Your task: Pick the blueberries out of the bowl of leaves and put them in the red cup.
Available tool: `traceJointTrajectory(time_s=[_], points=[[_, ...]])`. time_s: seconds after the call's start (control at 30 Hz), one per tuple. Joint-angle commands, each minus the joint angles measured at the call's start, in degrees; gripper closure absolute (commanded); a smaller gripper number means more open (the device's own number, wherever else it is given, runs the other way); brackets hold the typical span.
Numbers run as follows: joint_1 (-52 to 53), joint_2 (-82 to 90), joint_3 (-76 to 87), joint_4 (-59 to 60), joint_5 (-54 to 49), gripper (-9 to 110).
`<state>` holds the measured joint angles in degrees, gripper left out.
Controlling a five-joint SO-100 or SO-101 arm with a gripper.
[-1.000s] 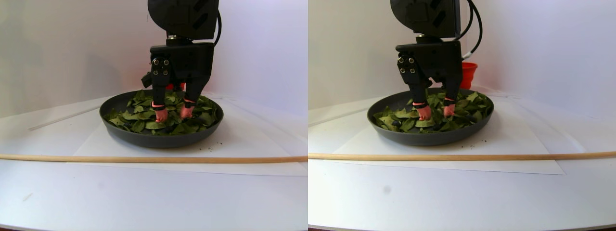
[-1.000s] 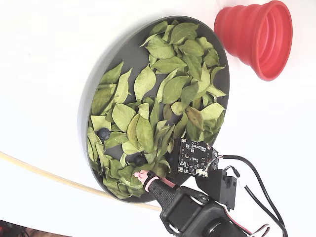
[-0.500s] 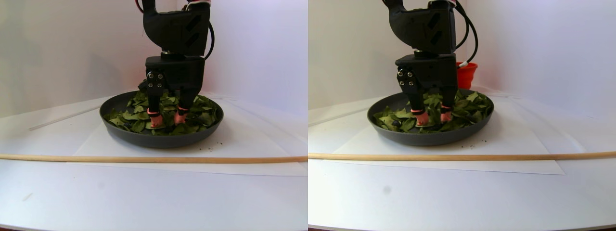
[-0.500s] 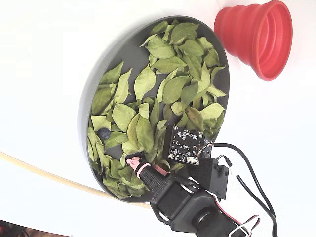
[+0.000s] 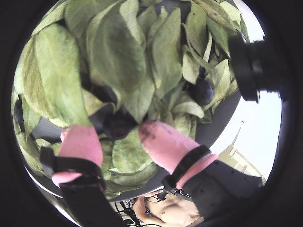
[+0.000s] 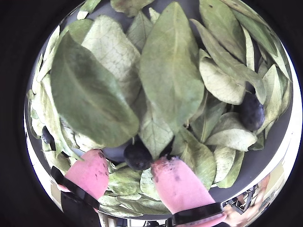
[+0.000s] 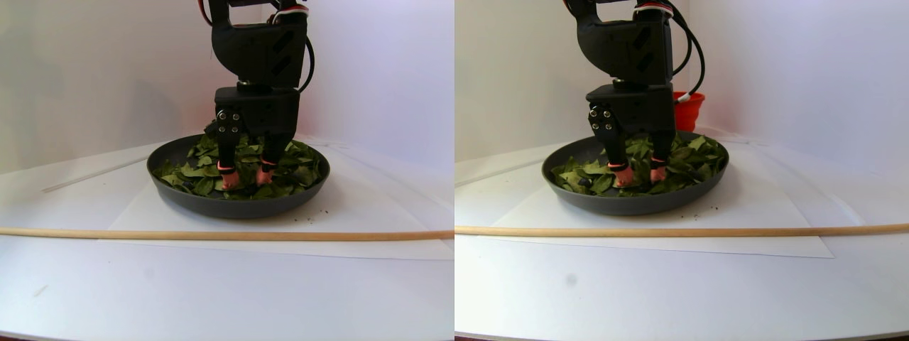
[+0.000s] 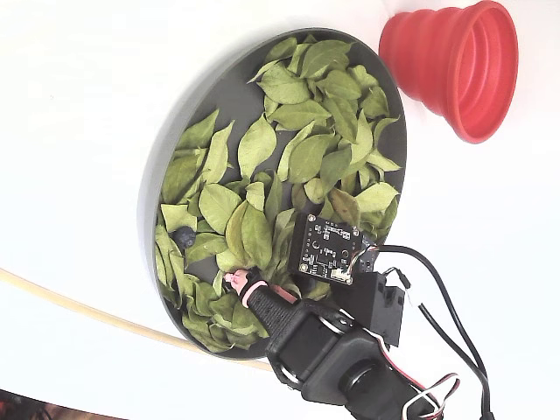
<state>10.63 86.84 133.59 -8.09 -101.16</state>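
Wrist view: gripper (image 6: pixel 135 172) slightly open around a blueberry (image 6: pixel 137 155) half under leaves (image 6: pixel 168 71); closing may, I think, pinch a leaf too

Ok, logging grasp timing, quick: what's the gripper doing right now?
Gripper: open, down among the leaves in the bowl, one blueberry between its pink fingertips, not clamped.

Leaves (image 8: pixel 262 175) in bowl (image 8: pixel 175 131) beside cup (image 8: pixel 451 66)
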Motion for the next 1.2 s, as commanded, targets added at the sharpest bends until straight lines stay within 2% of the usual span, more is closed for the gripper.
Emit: traceJointTrajectory(time_s=[0.0,1.17], points=[[0.53,0.53,-1.14,-0.97,-0.44,84],[1.58,-2.29,1.23,-4.92,-1.14,84]])
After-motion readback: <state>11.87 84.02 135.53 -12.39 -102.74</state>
